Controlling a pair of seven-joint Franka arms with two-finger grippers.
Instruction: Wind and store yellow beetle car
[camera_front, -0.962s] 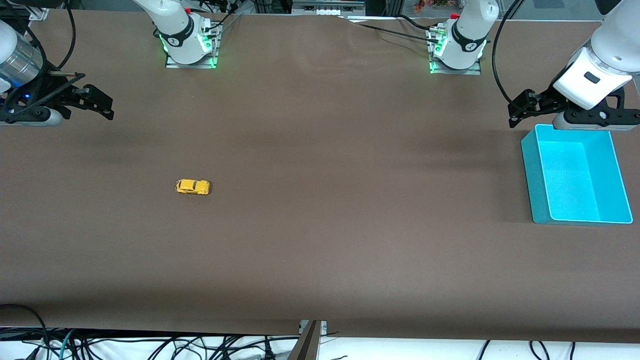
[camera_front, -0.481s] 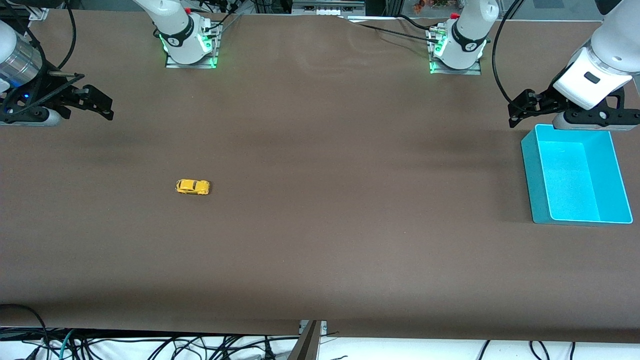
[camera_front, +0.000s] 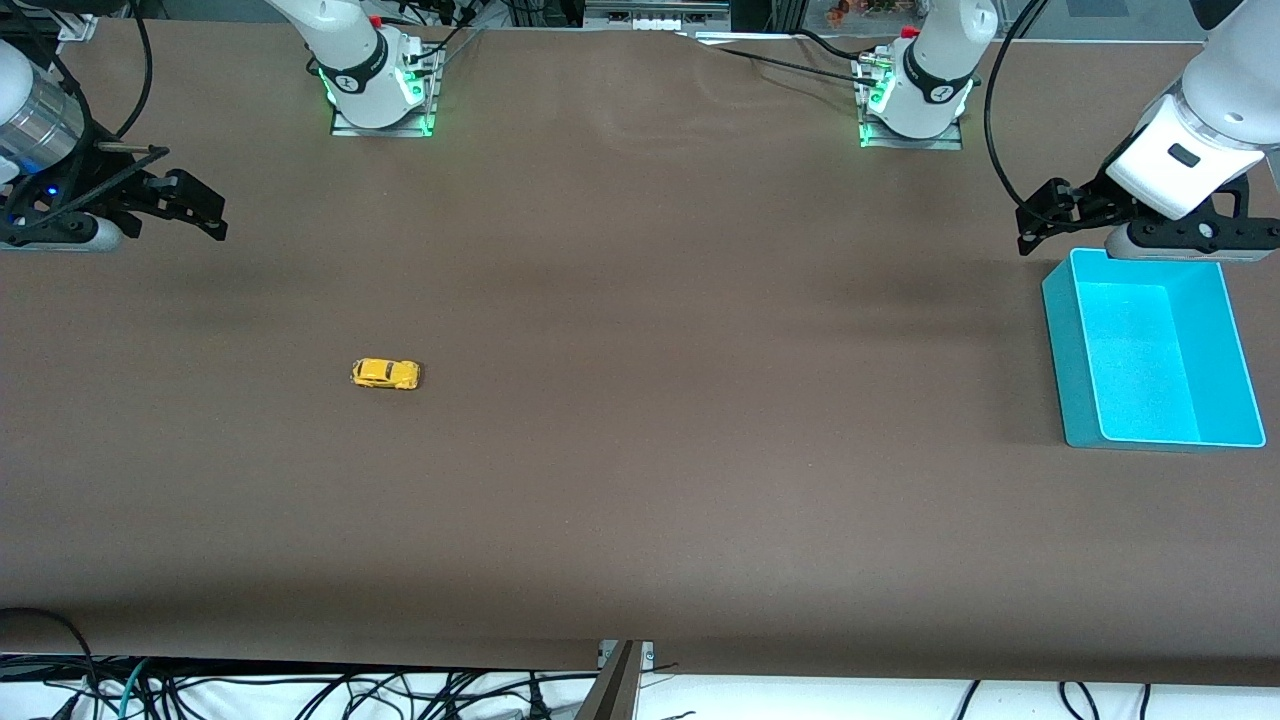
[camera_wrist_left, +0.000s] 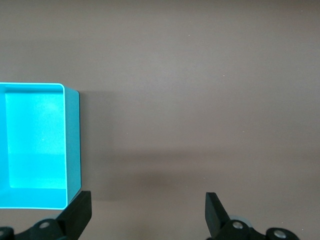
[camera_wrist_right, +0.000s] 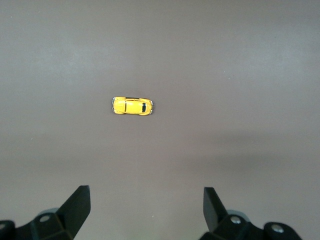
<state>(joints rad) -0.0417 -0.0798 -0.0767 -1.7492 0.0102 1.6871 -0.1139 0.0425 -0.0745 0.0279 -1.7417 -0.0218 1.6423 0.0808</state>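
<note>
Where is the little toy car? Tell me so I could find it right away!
Look at the wide brown table, toward the right arm's end, away from the turquoise bin at the left arm's end. The yellow beetle car sits alone on its wheels there. It is tiny, rounded, and the only yellow thing.

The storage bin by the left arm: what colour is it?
Bright turquoise bin, clearest in the front view.

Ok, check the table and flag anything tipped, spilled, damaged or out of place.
Nothing stands out. The yellow beetle car sits upright on its wheels on the table, toward the right arm's end. The turquoise bin stands level and empty at the left arm's end. Both arms wait: the right tool and left tool are open, holding nothing.
</note>
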